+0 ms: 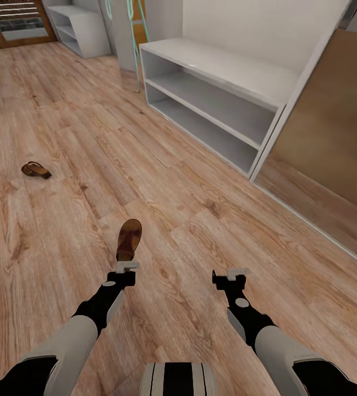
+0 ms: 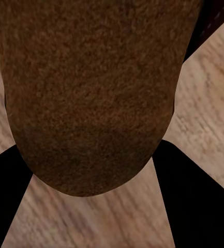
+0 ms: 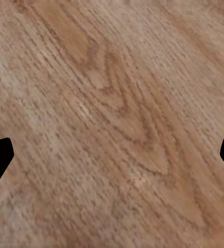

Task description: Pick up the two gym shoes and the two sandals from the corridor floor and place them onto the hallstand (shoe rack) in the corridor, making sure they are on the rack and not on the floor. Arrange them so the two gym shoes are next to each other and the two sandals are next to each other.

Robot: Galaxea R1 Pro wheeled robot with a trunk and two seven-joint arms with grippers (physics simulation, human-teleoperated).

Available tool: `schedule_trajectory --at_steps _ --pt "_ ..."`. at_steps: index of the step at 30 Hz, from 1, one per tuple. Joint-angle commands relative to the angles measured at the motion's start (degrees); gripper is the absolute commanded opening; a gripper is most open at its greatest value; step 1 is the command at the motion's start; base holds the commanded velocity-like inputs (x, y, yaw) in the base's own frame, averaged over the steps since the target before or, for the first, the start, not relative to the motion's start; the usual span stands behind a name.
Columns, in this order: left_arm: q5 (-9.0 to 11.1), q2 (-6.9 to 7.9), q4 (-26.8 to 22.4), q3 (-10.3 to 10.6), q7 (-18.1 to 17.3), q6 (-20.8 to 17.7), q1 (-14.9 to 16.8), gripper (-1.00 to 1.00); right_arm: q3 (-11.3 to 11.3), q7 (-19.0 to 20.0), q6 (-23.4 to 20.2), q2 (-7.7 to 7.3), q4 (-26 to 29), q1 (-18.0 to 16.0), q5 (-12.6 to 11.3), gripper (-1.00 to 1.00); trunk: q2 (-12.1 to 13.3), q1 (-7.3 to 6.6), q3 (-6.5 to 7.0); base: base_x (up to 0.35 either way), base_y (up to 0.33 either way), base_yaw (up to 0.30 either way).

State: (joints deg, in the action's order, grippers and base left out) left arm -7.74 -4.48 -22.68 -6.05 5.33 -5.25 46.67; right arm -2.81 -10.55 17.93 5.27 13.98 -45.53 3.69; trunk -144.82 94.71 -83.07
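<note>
My left gripper (image 1: 126,267) is shut on a brown sandal (image 1: 128,239), which sticks out ahead of it above the corridor floor (image 1: 161,181). In the left wrist view the sandal's tan-brown surface (image 2: 91,93) sits close up between the two dark fingers (image 2: 5,191). The other sandal (image 1: 35,170) lies on the floor far to the left. The white hallstand (image 1: 222,71) stands ahead on the right, its top and both shelves bare. My right gripper (image 1: 230,274) hangs open over bare planks (image 3: 112,124). The gym shoes are out of view.
A brown wardrobe panel (image 1: 332,121) runs along the right, beside the hallstand. A second white shelf unit (image 1: 82,30) stands at the far back left by a wooden frame (image 1: 13,25). Teal straps (image 1: 137,22) hang behind the hallstand's left end.
</note>
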Motion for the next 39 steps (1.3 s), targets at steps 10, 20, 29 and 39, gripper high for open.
schedule_trajectory --at_steps 10,20,29,39 --pt "0.0 0.0 0.03 -0.01 -0.06 -0.02 0.0 -1.0 0.0 0.01 0.0 0.04 0.0 0.0 0.0 1.0 0.0 0.0 0.96 0.0 0.0 0.0" --pt "0.0 0.0 0.09 -0.01 -0.06 -0.02 0.0 -1.0 0.0 0.01 0.0 0.03 0.0 0.0 0.0 1.0 0.0 0.0 1.91 0.0 0.0 0.0" --pt "-0.01 0.0 0.09 -0.01 -0.06 -0.02 0.0 -1.0 0.0 0.01 0.04 0.08 -1.59 0.0 0.05 1.0 0.0 0.0 2.77 0.0 0.0 0.0" --pt "0.0 0.0 1.22 0.02 -0.06 -0.02 0.0 -1.0 -0.01 0.01 0.09 0.09 -2.8 0.0 0.09 1.0 0.0 0.0 3.73 0.0 0.0 0.0"
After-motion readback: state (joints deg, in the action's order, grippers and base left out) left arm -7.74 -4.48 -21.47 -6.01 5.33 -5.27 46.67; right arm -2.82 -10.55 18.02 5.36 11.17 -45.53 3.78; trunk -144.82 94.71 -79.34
